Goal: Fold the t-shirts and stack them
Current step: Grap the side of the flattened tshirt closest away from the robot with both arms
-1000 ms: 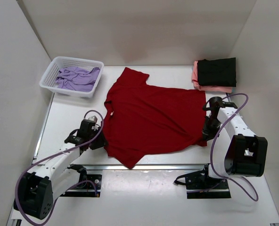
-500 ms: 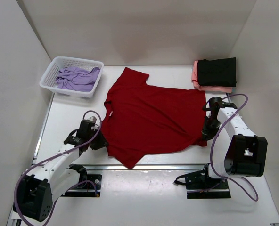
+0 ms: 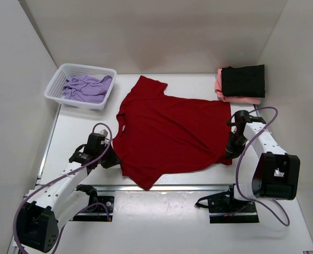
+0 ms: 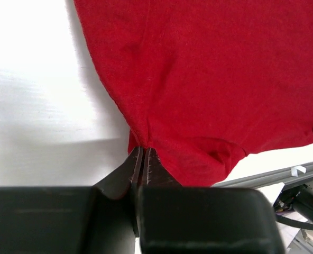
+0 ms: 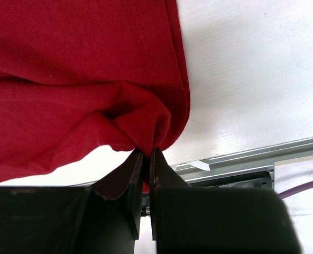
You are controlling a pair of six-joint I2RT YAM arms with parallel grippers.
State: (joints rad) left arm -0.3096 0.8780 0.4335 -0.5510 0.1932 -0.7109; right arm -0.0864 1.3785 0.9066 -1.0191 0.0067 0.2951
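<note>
The left tool (image 4: 144,152) has closed since a second ago and now pinches the red t-shirt (image 3: 169,132); the right tool (image 5: 146,154) stays clamped on its corner near the worktop's near edge.

- what kind of place are we looking at?
- a robot lab. plain white panels (image 3: 146,32) are boxing in a white table (image 3: 77,124), and two robot arms (image 3: 66,182) are sitting bolted to black plates (image 3: 233,211), trailing purple cables (image 3: 237,174).

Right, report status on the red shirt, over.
Left gripper shut on red t-shirt near-left edge. Right gripper shut on its near-right corner. Shirt spread flat, unfolded. Basket far left, folded stack far right, neither on it.
</note>
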